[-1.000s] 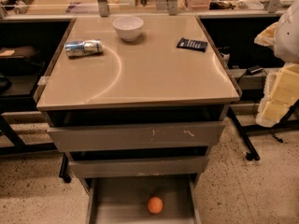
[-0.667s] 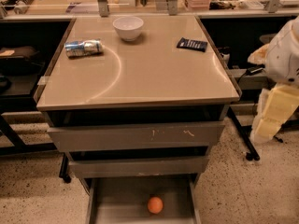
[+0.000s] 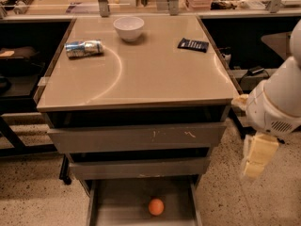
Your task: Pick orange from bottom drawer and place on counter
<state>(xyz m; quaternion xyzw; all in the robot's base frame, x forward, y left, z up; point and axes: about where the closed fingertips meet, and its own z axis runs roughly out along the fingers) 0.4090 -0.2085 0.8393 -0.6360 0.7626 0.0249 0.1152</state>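
The orange (image 3: 156, 206) lies on the flat grey floor of the open bottom drawer (image 3: 121, 202), near its middle and a little to the right. The beige counter (image 3: 155, 76) tops the grey drawer cabinet above it. My gripper (image 3: 254, 160) hangs from the white arm (image 3: 277, 102) to the right of the cabinet, at about the height of the counter top. It is above and to the right of the orange, well apart from it, and holds nothing that shows.
On the counter stand a white bowl (image 3: 129, 28) at the back, a crushed can (image 3: 83, 48) at the left and a black packet (image 3: 193, 44) at the right. The scratched top drawer front (image 3: 136, 138) and the middle drawer front (image 3: 138, 167) overhang the open drawer. Dark shelving flanks the cabinet.
The arm and gripper have swung down and to the left, closer to the cabinet's right side. The orange and the items on the counter have not moved.
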